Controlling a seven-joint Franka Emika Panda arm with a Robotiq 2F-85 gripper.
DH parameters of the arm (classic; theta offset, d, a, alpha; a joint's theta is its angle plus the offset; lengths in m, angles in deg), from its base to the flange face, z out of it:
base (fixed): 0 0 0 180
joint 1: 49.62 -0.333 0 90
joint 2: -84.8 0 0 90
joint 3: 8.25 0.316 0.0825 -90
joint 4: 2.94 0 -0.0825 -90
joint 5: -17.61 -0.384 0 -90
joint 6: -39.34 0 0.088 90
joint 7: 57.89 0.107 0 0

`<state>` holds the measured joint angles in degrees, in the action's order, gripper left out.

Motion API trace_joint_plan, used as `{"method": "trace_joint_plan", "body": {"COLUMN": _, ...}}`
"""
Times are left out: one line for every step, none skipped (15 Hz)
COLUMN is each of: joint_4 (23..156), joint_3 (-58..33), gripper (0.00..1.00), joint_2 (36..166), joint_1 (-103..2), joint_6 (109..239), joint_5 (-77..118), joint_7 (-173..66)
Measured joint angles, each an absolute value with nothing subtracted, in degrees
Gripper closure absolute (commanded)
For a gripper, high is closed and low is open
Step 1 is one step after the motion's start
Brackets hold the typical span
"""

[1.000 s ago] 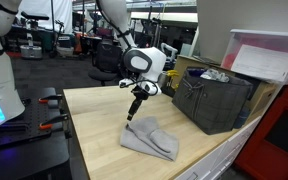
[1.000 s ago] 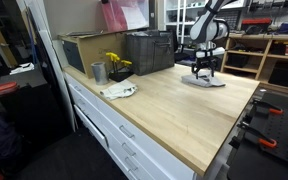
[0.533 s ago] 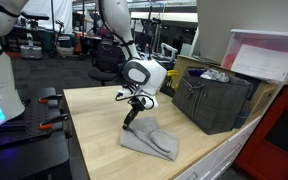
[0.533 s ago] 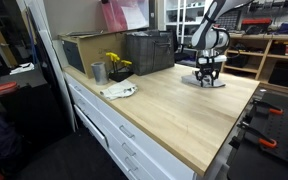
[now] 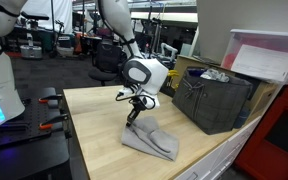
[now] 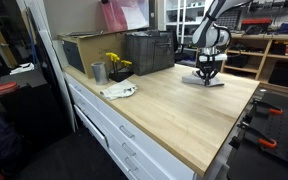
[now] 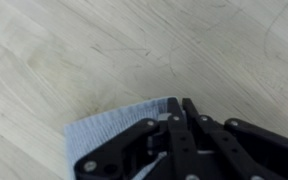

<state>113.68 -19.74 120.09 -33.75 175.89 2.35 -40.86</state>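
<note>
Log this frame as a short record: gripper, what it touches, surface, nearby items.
gripper: Robotiq gripper, fingers pressed together on the cloth's edge
touching: folded grey cloth, lying flat
surface: wooden tabletop
nearby: dark crate, apart from the cloth
also on table: metal cup at the far end

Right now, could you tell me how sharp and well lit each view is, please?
Wrist view: soft but evenly lit, dark jaws covering part of the grey cloth. In an exterior view the grey cloth is clear; in an exterior view the grey cloth is distant and tiny.
</note>
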Motion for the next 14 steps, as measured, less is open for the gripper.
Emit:
{"method": "trace_joint_plan", "body": {"joint_4": 114.07, "joint_3": -19.75, "gripper": 0.98, "joint_2": 118.85, "joint_1": -33.93, "joint_6": 175.88, "joint_5": 2.53, "joint_7": -40.95}}
{"method": "trace_joint_plan", "body": {"joint_4": 114.55, "joint_3": -19.77, "gripper": 0.98, "joint_2": 117.38, "joint_1": -34.19, "joint_6": 175.87, "joint_5": 2.73, "joint_7": -41.17}}
{"method": "trace_joint_plan", "body": {"joint_4": 115.29, "joint_3": -19.70, "gripper": 0.98, "joint_2": 115.55, "joint_1": -34.52, "joint_6": 175.80, "joint_5": 2.76, "joint_7": -42.05}}
{"method": "trace_joint_plan", "body": {"joint_4": 116.12, "joint_3": -19.53, "gripper": 0.98, "joint_2": 113.66, "joint_1": -34.87, "joint_6": 175.71, "joint_5": 2.76, "joint_7": -43.04}}
{"method": "trace_joint_plan", "body": {"joint_4": 117.13, "joint_3": -19.22, "gripper": 0.98, "joint_2": 111.44, "joint_1": -35.26, "joint_6": 175.45, "joint_5": 2.76, "joint_7": -44.17}}
{"method": "trace_joint_plan", "body": {"joint_4": 118.24, "joint_3": -18.84, "gripper": 0.98, "joint_2": 108.97, "joint_1": -35.75, "joint_6": 175.05, "joint_5": 2.77, "joint_7": -45.30}}
{"method": "trace_joint_plan", "body": {"joint_4": 119.30, "joint_3": -18.38, "gripper": 0.98, "joint_2": 106.50, "joint_1": -36.26, "joint_6": 174.52, "joint_5": 2.77, "joint_7": -46.42}}
{"method": "trace_joint_plan", "body": {"joint_4": 120.27, "joint_3": -17.81, "gripper": 0.98, "joint_2": 104.03, "joint_1": -36.83, "joint_6": 173.73, "joint_5": 2.84, "joint_7": -47.41}}
{"method": "trace_joint_plan", "body": {"joint_4": 121.03, "joint_3": -17.23, "gripper": 0.98, "joint_2": 101.77, "joint_1": -37.52, "joint_6": 172.76, "joint_5": 2.93, "joint_7": -48.21}}
{"method": "trace_joint_plan", "body": {"joint_4": 121.67, "joint_3": -16.49, "gripper": 0.98, "joint_2": 99.64, "joint_1": -38.30, "joint_6": 171.57, "joint_5": 2.99, "joint_7": -49.20}}
{"method": "trace_joint_plan", "body": {"joint_4": 122.16, "joint_3": -15.66, "gripper": 0.98, "joint_2": 97.82, "joint_1": -39.21, "joint_6": 170.45, "joint_5": 3.07, "joint_7": -50.07}}
{"method": "trace_joint_plan", "body": {"joint_4": 122.58, "joint_3": -14.81, "gripper": 0.68, "joint_2": 96.25, "joint_1": -40.16, "joint_6": 169.42, "joint_5": 3.29, "joint_7": -50.81}}
{"method": "trace_joint_plan", "body": {"joint_4": 122.94, "joint_3": -13.93, "gripper": 0.66, "joint_2": 94.85, "joint_1": -41.25, "joint_6": 168.28, "joint_5": 3.71, "joint_7": -51.57}}
{"method": "trace_joint_plan", "body": {"joint_4": 123.27, "joint_3": -13.04, "gripper": 0.60, "joint_2": 93.60, "joint_1": -42.33, "joint_6": 167.27, "joint_5": 4.10, "joint_7": -52.41}}
